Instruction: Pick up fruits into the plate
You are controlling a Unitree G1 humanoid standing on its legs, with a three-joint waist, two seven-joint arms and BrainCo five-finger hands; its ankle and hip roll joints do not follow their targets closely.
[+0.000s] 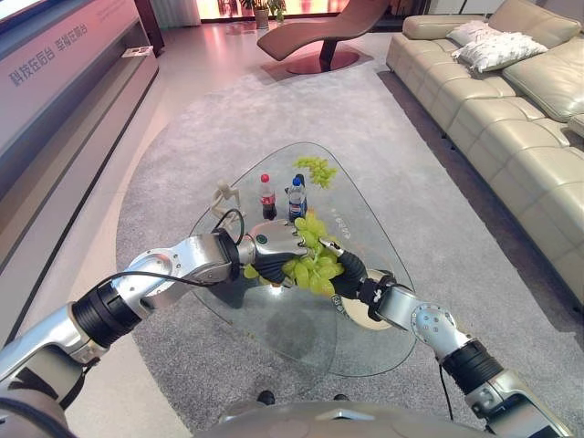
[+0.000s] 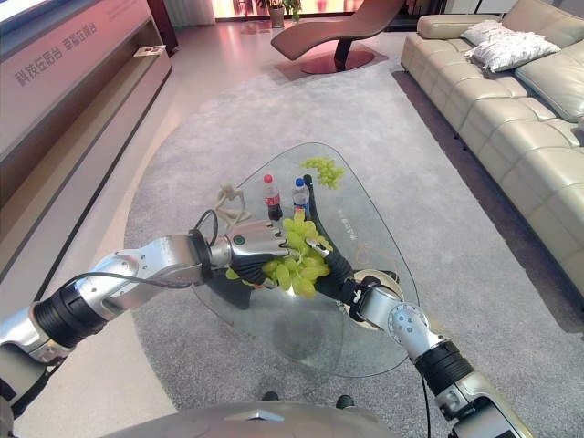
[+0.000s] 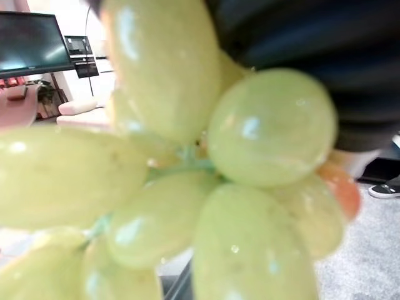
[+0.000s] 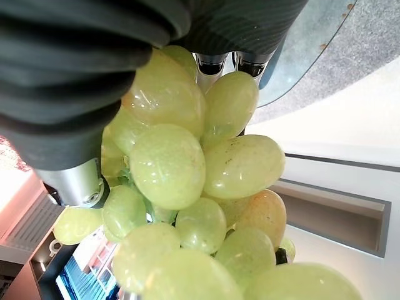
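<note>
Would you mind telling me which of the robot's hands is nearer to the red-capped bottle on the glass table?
Left. The left hand sits just in front of the red-capped bottle, against the held grape bunch. The right hand is on the bunch's other side, farther from the bottle.

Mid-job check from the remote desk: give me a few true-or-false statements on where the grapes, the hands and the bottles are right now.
1. A bunch of green grapes is up between the left hand and the right hand, above the glass table. True.
2. That bunch is the one bunch of grapes in the scene. False: a second bunch of grapes lies at the table's far edge.
3. Two bottles stand upright on the table beyond the hands. True.
4. The bottles lie tipped on the carpet. False: they stand on the glass.
5. A sofa stands to the robot's left. False: it is on the right.
</note>
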